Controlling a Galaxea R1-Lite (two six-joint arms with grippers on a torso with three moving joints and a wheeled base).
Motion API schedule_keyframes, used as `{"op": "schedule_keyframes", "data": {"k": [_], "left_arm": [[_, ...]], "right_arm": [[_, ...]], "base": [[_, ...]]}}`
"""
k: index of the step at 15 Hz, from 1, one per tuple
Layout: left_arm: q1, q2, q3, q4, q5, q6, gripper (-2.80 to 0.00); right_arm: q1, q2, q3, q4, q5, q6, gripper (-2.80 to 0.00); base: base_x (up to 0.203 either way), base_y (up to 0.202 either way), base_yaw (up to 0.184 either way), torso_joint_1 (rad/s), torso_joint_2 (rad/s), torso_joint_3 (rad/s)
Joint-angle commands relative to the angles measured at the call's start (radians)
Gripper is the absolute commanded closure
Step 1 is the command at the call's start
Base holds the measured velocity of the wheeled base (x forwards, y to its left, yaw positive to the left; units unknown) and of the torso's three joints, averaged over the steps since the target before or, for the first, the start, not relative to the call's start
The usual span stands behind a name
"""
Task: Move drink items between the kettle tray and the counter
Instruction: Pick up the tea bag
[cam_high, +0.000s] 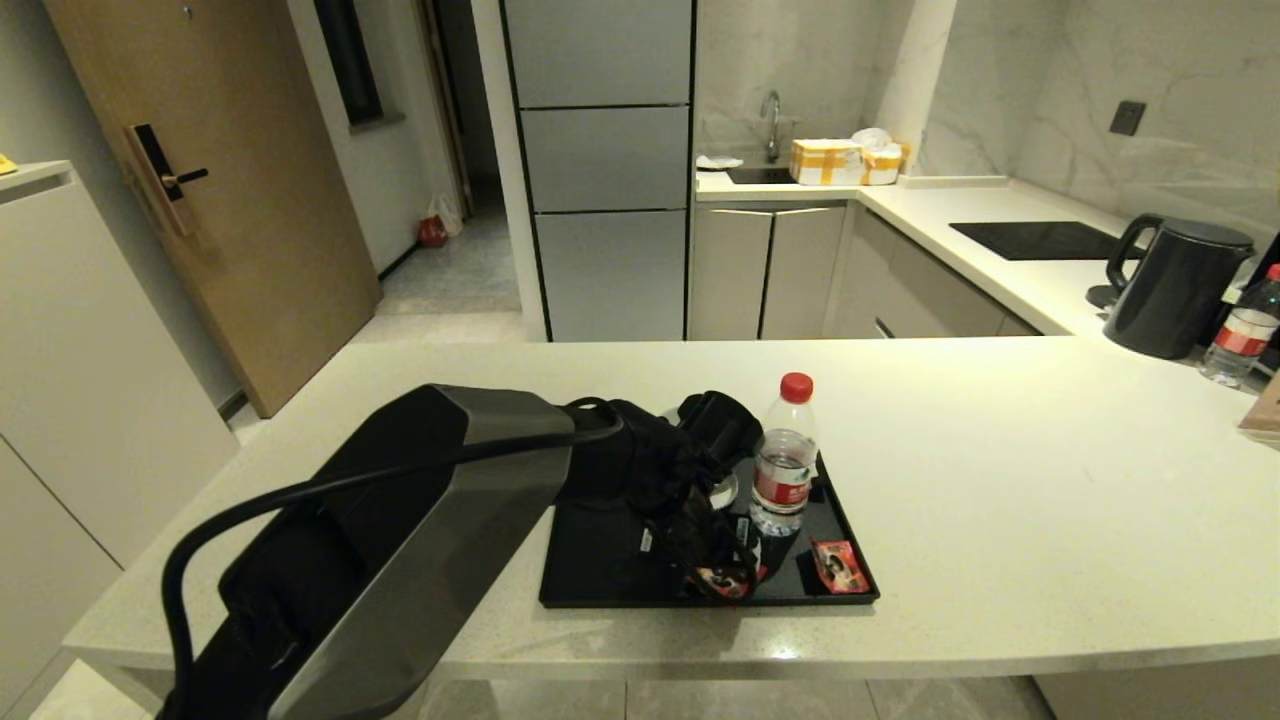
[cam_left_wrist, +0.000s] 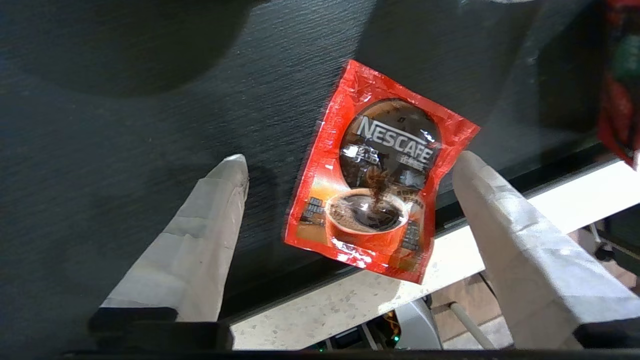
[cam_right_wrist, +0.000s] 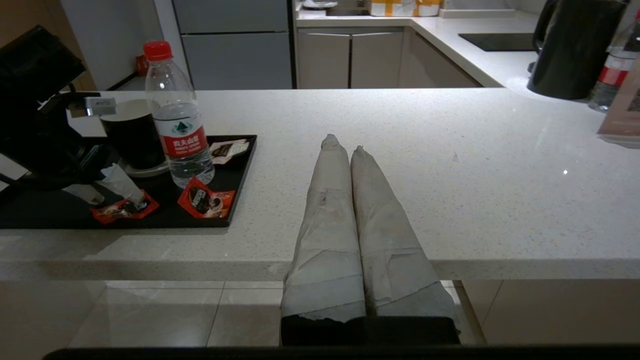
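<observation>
L hand (cam_left_wrist: 345, 175) wide open over red sachet (cam_left_wrist: 377, 170) at tray (cam_high: 600, 560) front edge, near surface (cam_high: 1000, 500) front edge. Bottle (cam_high: 785, 460) upright on tray. R hand (cam_right_wrist: 342, 150) closed, empty, by surface front edge.

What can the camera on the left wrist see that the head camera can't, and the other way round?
Only the left wrist view shows the left gripper open around a red coffee sachet with a readable Nescafe label. Only the head view shows the water bottle, kettle, hob and whole counter. Both show the black tray.
</observation>
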Motion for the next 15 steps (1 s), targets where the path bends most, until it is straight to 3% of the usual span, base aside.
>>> {"op": "schedule_keyframes", "data": {"k": [1, 3, 11, 15], "left_arm": [[-0.002, 0.009, 0.002, 0.01, 0.0, -0.003, -2.8], [-0.022, -0.004, 0.003, 0.092, -0.011, 0.004, -2.8], [-0.053, 0.001, 0.003, 0.092, -0.039, 0.009, -2.8], [-0.056, -0.004, 0.003, 0.098, -0.057, 0.046, -2.8]], "right_arm": [[0.0, 0.001, 0.04, -0.001, 0.0, -0.001, 0.0], [0.0, 0.001, 0.04, -0.001, 0.0, -0.001, 0.0], [0.0, 0.001, 0.04, -0.001, 0.0, -0.001, 0.0], [0.0, 0.001, 0.04, -0.001, 0.0, -0.001, 0.0]], "base": [[0.0, 0.0, 0.0, 0.0, 0.0, 0.0], [0.0, 0.0, 0.0, 0.0, 0.0, 0.0], [0.0, 0.0, 0.0, 0.0, 0.0, 0.0], [0.0, 0.0, 0.0, 0.0, 0.0, 0.0]]}}
